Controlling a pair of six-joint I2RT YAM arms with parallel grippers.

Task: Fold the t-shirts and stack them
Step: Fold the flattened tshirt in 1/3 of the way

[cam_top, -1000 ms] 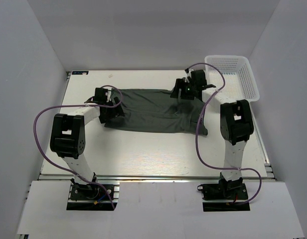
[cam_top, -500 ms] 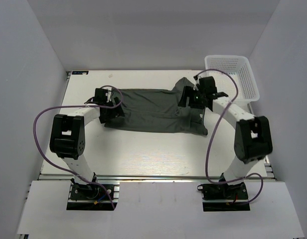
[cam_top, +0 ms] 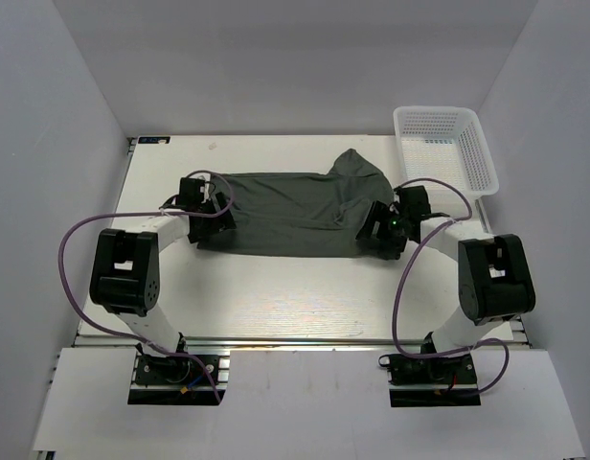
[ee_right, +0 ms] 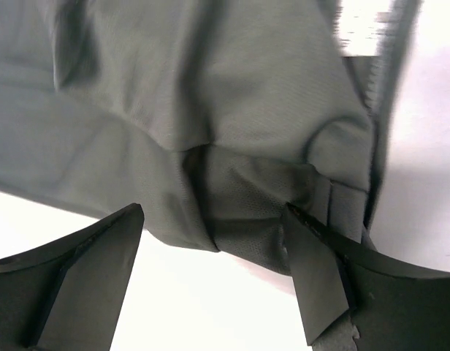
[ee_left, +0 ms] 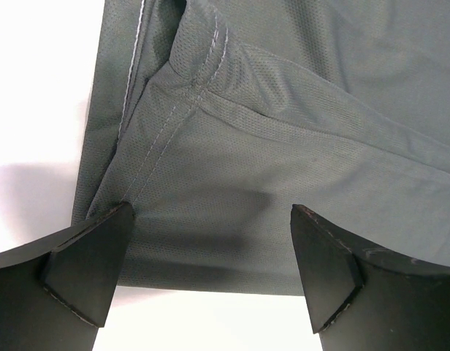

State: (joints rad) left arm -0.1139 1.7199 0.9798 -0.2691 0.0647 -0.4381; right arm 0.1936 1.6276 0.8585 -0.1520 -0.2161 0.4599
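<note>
Here, t-shirt [cam_top: 285, 213]: one dark grey-green shirt lies spread sideways across the middle of the table [cam_top: 276, 287]. It is mostly flat, with its right end heaped into a soft hump near the basket [cam_top: 482, 168] but apart from it.
Left gripper [cam_top: 207, 213]: low over the shirt's left end, jaws wide apart and holding nothing. Its wrist view shows the shirt's edge lying between the jaws.
Right gripper [cam_top: 383, 230]: low at the shirt's near right corner, jaws apart. They straddle a bunched wad of cloth without clamping it.
Risk, right side: closing on that wad would likely pinch several layers at once. A lift would then drag a lump rather than a clean edge, and the fold would come out crooked.
Risk, left side: the edge there is doubled over. A grab could catch only the top layer, or miss the thin cloth and scrape the table.
Risk, both arms: uneven pulls could skew or bunch the shirt, and the hump might be pushed toward the basket.
Cloth: thin, matte, fine-mesh knit that is limp and creases readily. Double rows of light stitching run along a hem.
Jaws: black, hard, wedge-shaped.
Basket: white plastic mesh, rectangular, rigid.
Table: pale, smooth, flat.
</note>
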